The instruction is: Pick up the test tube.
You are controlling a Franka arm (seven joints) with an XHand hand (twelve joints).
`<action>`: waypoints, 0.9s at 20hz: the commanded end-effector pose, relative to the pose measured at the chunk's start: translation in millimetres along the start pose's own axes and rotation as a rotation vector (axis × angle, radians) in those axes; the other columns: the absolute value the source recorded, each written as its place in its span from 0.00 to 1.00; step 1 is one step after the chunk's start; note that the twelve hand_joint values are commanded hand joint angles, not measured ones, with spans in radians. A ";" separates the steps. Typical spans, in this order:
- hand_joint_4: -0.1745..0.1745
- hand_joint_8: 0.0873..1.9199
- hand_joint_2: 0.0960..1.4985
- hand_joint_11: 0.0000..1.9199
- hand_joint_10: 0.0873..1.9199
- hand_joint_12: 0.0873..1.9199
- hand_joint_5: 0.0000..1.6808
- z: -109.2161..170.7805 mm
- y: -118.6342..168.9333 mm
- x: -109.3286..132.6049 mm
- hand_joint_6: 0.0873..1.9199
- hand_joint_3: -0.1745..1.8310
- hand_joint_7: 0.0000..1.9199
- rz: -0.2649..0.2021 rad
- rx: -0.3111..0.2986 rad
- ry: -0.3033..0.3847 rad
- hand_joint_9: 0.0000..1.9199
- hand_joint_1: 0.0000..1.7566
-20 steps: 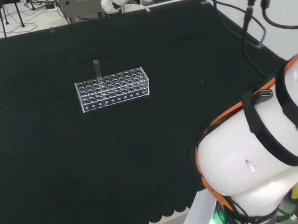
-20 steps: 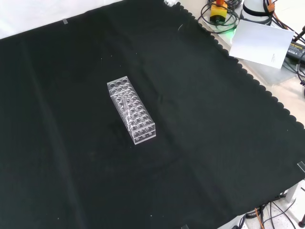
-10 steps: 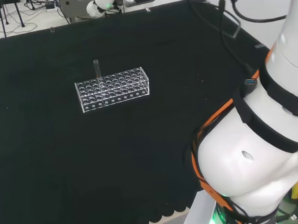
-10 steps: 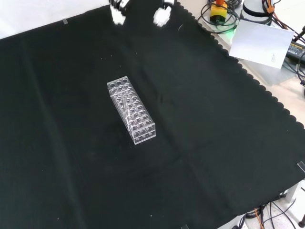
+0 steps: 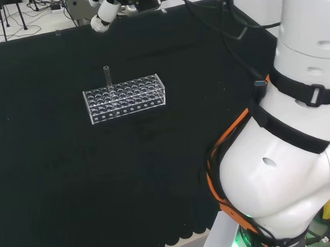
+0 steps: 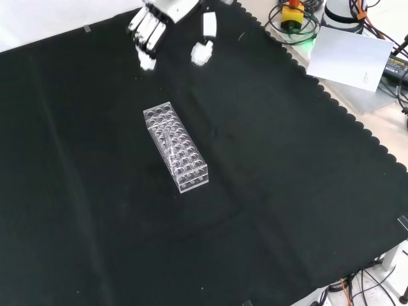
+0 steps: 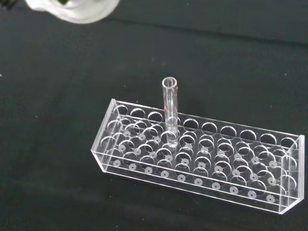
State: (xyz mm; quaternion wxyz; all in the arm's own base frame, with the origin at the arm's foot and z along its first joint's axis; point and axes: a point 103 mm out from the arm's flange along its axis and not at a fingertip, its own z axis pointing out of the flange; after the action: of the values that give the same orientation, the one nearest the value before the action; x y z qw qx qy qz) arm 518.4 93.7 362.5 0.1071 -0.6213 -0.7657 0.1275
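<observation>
Test tube (image 7: 170,111) stands upright in clear rack (image 7: 202,159), centre-left of head view. Thin glass: light, slick, fragile. Take the exposed top above the rack. Hand (image 6: 167,29), front view's upper left, empty, fingers relaxed.

A robotics lab, by the look of it: a worktop (image 6: 306,191) draped in black cloth, a clear tube rack (image 7: 197,159) holding one test tube (image 7: 170,113), cables (image 6: 299,25) and a paper sheet (image 6: 350,57) at the edge, perhaps equipment stands behind.
</observation>
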 end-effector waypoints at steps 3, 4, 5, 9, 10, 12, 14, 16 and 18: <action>0.04 0.49 0.45 0.08 0.48 0.78 0.22 33.1 43.9 -5.8 0.08 0.36 0.18 0.005 0.106 -0.033 0.18 0.46; 0.04 0.49 0.45 0.08 0.48 0.78 0.22 36.2 46.8 -6.4 0.09 0.36 0.18 0.006 0.114 -0.033 0.18 0.46; 0.03 0.49 0.45 0.08 0.48 0.78 0.22 39.7 50.0 -7.3 0.09 0.36 0.19 0.008 0.124 -0.031 0.19 0.46; 0.02 0.49 0.45 0.08 0.48 0.78 0.23 54.0 62.1 -9.2 0.10 0.37 0.21 0.012 0.165 -0.038 0.20 0.47; 0.02 0.49 0.45 0.08 0.48 0.78 0.23 57.6 64.8 -9.4 0.10 0.37 0.21 0.013 0.172 -0.039 0.20 0.46; 0.02 0.49 0.45 0.09 0.48 0.78 0.23 65.2 70.0 -9.8 0.11 0.37 0.21 0.014 0.188 -0.044 0.20 0.46; 0.01 0.49 0.45 0.09 0.48 0.78 0.23 72.5 74.7 -10.2 0.11 0.37 0.21 0.016 0.203 -0.047 0.21 0.46; 0.01 0.49 0.45 0.09 0.47 0.77 0.22 79.4 79.1 -11.1 0.14 0.37 0.22 0.017 0.218 -0.050 0.21 0.46; 0.01 0.49 0.45 0.09 0.47 0.77 0.21 85.3 83.0 -12.2 0.15 0.38 0.22 0.018 0.231 -0.052 0.21 0.46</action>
State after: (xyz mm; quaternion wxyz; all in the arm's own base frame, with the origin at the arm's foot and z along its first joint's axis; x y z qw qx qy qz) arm 567.7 94.9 270.9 0.1503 -0.6104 -0.7483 0.2116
